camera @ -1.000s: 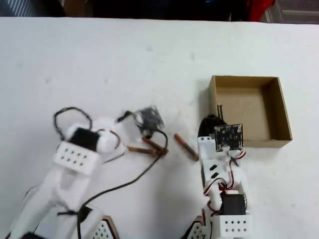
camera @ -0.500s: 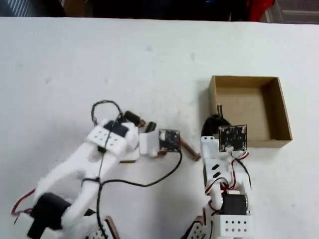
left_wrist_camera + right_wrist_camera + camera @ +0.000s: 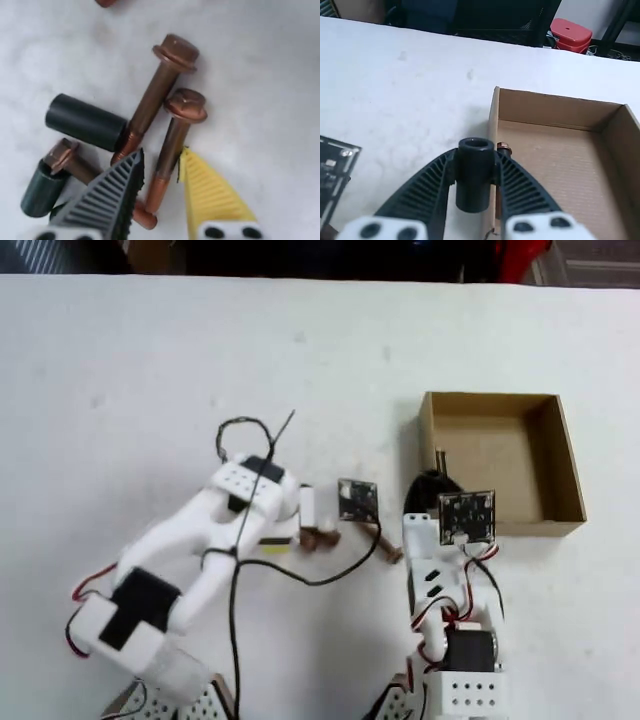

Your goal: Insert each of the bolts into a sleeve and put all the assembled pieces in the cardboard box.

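From high, I am seeing the cardboard box (image 3: 568, 460) sitting near the right edge of the worktop (image 3: 200, 350). Left wrist: my left gripper (image 3: 160, 152) is holding its fingers open astride a lying bolt (image 3: 172, 142). Right wrist: my right gripper (image 3: 475, 156) is clamping an upright sleeve (image 3: 474, 175) beside the box.

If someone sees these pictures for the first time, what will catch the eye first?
The right claw grips a black sleeve upright beside a wall of the cardboard box. The left claw hangs open astride one copper bolt, amid loose bolts and sleeves lying on the white table.
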